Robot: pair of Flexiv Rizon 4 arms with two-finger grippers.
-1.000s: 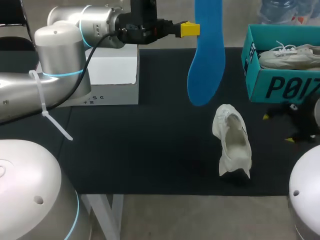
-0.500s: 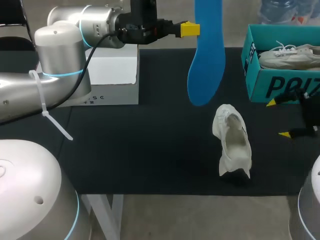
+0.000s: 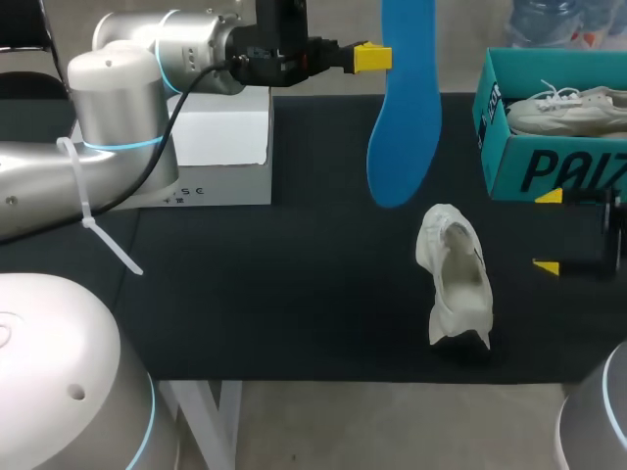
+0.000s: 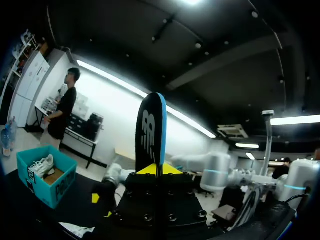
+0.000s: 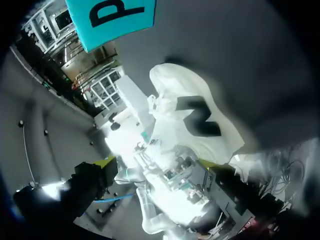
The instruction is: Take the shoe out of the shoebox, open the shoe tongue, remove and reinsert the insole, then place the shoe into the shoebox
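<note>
High over the back of the table, my left gripper is shut on the upper part of a blue insole, which hangs straight down. The left wrist view shows the insole's black side between the yellow tips of that gripper. A white shoe lies on the black mat, below the insole's lower end. My right gripper stands open just right of the shoe and does not touch it. Its own view has the shoe, with a black letter on its side, ahead of the wide-open right gripper.
A teal shoebox stands at the back right, holding a second white shoe; its corner shows beyond the shoe. A white carton sits at the back left under my left arm. The black mat ends at the table's front edge.
My right gripper has turned at the right edge so its open fingers face the shoe. The left arm and the insole have not moved.
</note>
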